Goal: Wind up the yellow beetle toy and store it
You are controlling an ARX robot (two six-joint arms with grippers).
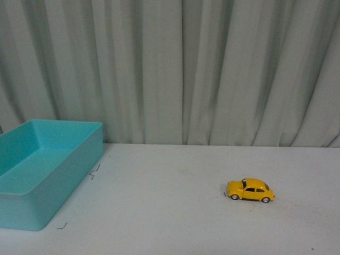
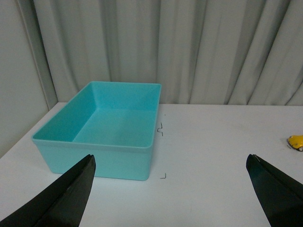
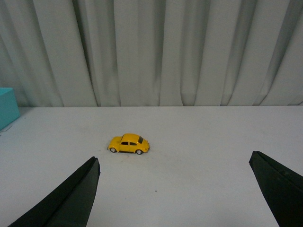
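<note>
The yellow beetle toy (image 1: 251, 190) stands on its wheels on the white table, right of centre in the front view, side-on. Neither arm shows in the front view. In the right wrist view the yellow beetle toy (image 3: 129, 144) sits some way ahead of my right gripper (image 3: 173, 163), which is open and empty. My left gripper (image 2: 170, 161) is also open and empty; in its view only a sliver of the yellow beetle toy (image 2: 296, 141) shows at the picture's edge.
A teal open bin (image 1: 79, 159) with nothing in it stands at the table's left side, also seen as the teal bin (image 2: 97, 161) just ahead of the left gripper. Small black corner marks (image 1: 94, 172) lie beside it. A grey curtain (image 1: 180, 69) hangs behind the table.
</note>
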